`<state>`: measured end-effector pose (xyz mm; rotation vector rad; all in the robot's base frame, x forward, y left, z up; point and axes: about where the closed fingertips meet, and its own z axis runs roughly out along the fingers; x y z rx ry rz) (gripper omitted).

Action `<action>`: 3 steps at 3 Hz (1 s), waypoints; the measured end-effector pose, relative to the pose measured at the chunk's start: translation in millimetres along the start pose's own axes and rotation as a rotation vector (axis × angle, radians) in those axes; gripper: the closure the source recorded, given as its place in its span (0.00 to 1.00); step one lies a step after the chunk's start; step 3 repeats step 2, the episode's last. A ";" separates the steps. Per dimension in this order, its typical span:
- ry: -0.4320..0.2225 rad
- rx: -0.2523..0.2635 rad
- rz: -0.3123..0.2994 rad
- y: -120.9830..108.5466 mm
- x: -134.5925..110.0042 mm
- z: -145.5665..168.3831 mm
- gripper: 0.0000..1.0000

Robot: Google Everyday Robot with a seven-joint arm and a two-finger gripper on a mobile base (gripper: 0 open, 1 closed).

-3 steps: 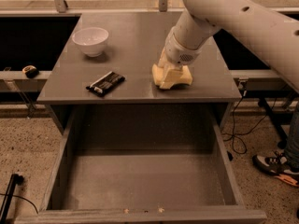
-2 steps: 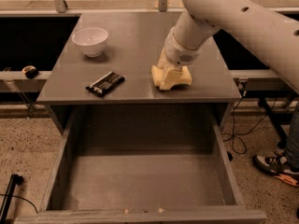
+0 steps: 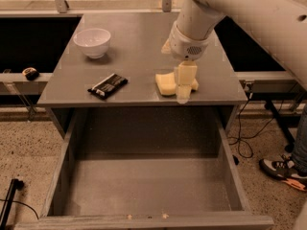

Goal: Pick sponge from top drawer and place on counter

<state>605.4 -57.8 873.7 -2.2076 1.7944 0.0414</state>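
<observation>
The pale-yellow sponge (image 3: 165,84) lies on the grey counter (image 3: 139,56), near its front edge and right of centre. My gripper (image 3: 185,86) hangs from the white arm directly over the sponge and hides its middle. Sponge shows on both sides of it. The top drawer (image 3: 144,186) stands pulled fully open below the counter, and its grey inside holds nothing I can see. Its front panel (image 3: 144,222) runs along the bottom edge of the view, and its handle is out of view.
A white bowl (image 3: 92,42) stands at the counter's back left. A black flat packet (image 3: 108,85) lies at the front left. The big white arm (image 3: 249,13) crosses in from the upper right. A person's shoe (image 3: 283,171) and cables are on the floor at right.
The gripper has turned and risen slightly over the sponge, and more of the sponge now shows to its left. The sponge stays on the counter.
</observation>
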 end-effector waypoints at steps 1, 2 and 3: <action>-0.042 -0.043 -0.037 8.2 11.2 -13.0 0.00; -0.130 0.004 -0.079 17.4 29.5 -28.6 0.00; -0.130 0.004 -0.079 17.4 29.5 -28.6 0.00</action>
